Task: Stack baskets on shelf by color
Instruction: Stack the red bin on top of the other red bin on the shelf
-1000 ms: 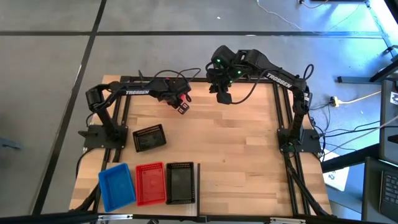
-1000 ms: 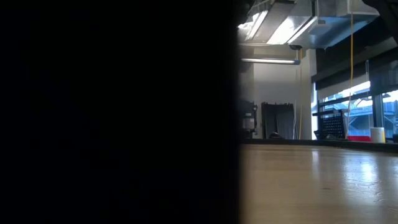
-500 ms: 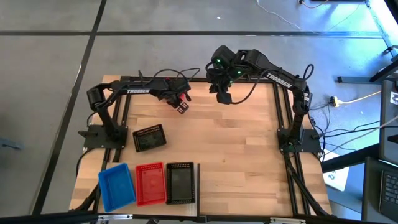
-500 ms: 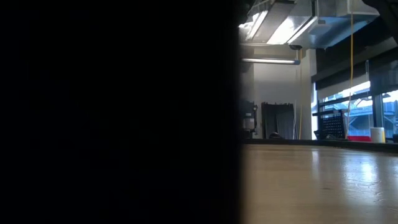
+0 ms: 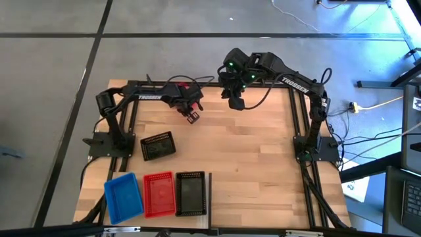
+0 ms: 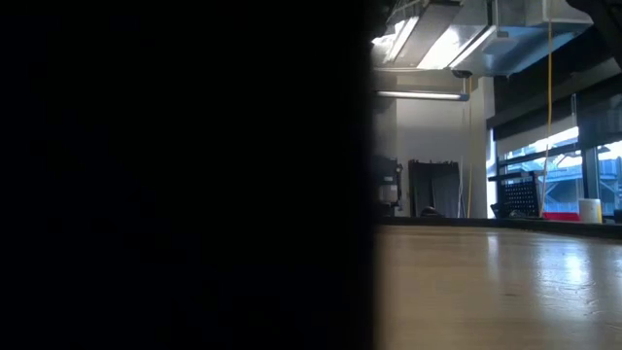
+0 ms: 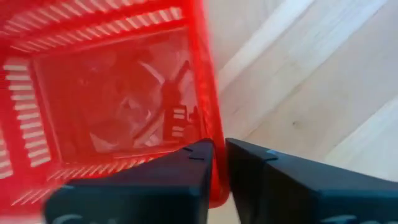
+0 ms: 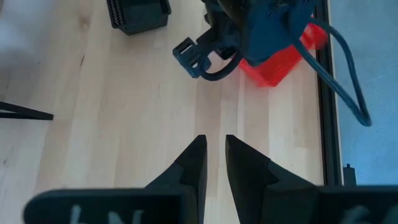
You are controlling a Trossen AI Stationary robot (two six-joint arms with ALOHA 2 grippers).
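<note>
My left gripper (image 7: pixel 220 155) is near the table's far edge (image 5: pixel 191 99), shut on a red basket (image 7: pixel 118 93). The arm mostly hides this basket in the high view (image 5: pixel 186 86). It shows under the left arm in the right wrist view (image 8: pixel 280 62). My right gripper (image 5: pixel 235 102) waits at the far middle, slightly open and empty (image 8: pixel 214 155). One black basket (image 5: pixel 158 146) stands alone on the table's left. A blue basket (image 5: pixel 123 196), a red basket (image 5: pixel 158 194) and a black basket (image 5: pixel 190 193) stand in a row at the near left. A dark edge (image 5: pixel 210 192) runs beside that row. My left gripper pinches one side wall of the red basket (image 7: pixel 212 124) between its two fingers, one finger inside the basket and one outside. The basket's open top faces the wrist camera. It sits tilted beside the far frame rail. Whether any part rests on the table, I cannot tell.
A dark thing close to the low camera (image 6: pixel 185 175) blocks the left half of that view. Bare wooden tabletop (image 5: pixel 256 164) spreads over the middle and right. The black frame rails (image 5: pixel 296 118) run along the far edge and the sides.
My left gripper has turned a little at the wrist with the red basket. More of the basket's red now shows on the arm's far side. My right arm has kept still.
</note>
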